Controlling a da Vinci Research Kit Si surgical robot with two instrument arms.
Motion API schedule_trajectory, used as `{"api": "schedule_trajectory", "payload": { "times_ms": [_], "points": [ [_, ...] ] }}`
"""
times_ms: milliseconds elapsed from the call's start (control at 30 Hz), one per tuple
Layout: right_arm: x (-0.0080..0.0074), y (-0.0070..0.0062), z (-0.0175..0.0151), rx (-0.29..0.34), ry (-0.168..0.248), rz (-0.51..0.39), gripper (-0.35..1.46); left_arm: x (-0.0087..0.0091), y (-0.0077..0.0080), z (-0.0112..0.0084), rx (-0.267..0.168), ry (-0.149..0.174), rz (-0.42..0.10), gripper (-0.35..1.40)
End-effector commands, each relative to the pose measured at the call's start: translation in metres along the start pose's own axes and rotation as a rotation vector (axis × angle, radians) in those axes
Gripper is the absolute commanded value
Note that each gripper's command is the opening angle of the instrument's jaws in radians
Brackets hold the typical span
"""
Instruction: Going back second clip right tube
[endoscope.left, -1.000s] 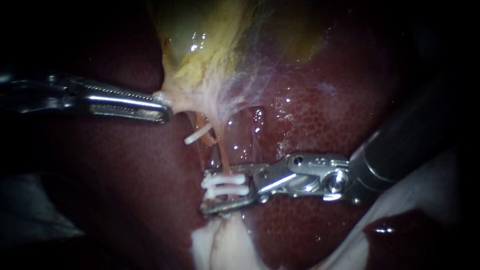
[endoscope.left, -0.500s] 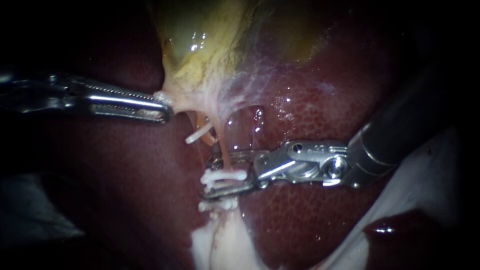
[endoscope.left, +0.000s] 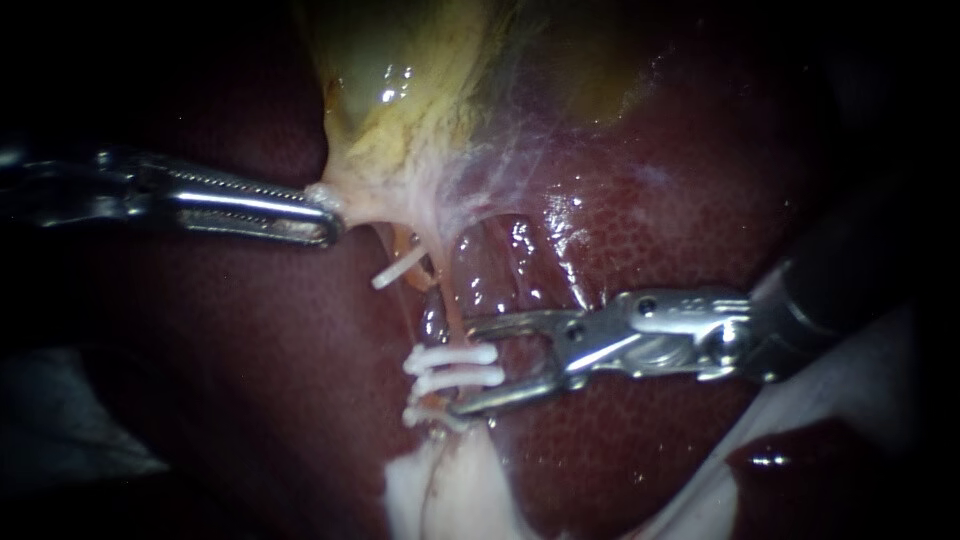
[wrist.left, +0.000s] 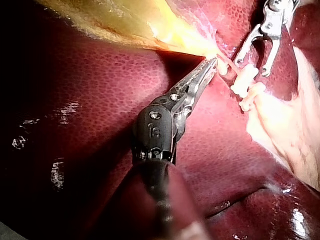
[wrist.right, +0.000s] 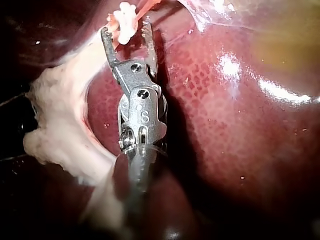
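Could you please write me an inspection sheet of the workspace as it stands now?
Surface: liver, wet and glossy.
Job's things: right tube carrying white clips; gallbladder above.
Clutter: pale tissue below the clips; separate clip nearer the gallbladder.
Instruments: left instrument shut on the gallbladder's edge; right instrument open, straddling the clips.
Cables: nothing seen.
Surroundings: dark; nothing seen.
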Motion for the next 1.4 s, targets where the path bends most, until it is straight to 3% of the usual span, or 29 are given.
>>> {"api": "schedule_trajectory", "payload": {
  "times_ms": [33,133,367,567,667,867,1233,1400],
  "points": [
    [0.0003,-0.0002,-0.001,-0.017,-0.031,-0.015,0.5,0.0,0.0,-0.0001,-0.001,0.0,0.0,-0.35],
    [0.0008,-0.0005,-0.0033,-0.029,-0.057,-0.049,0.5,0.0,0.0,-0.0001,-0.001,0.0,0.001,-0.35],
    [0.0028,-0.0019,-0.0087,-0.065,-0.059,-0.092,0.5,0.0,0.0,-0.0002,-0.002,0.0,0.001,-0.35],
    [0.0054,-0.0026,-0.0113,-0.088,-0.111,-0.096,0.5,-0.0001,0.0,-0.0002,-0.002,0.0,0.001,-0.35],
    [0.006,-0.0025,-0.012,-0.104,-0.112,-0.097,0.5,-0.0001,-0.0001,-0.0002,-0.003,0.0,0.001,-0.35],
    [0.006,-0.0025,-0.0123,-0.106,-0.113,-0.106,0.5,-0.0008,-0.0009,0.0006,0.001,0.0,0.005,-0.35],
    [0.0061,-0.0026,-0.0123,-0.106,-0.115,-0.129,0.5,-0.0031,-0.0036,0.0048,-0.005,-0.007,0.02,-0.35],
    [0.0061,-0.0027,-0.0123,-0.106,-0.115,-0.129,0.5,-0.0033,-0.0041,0.0051,-0.006,-0.007,0.021,-0.35]
  ]
}}
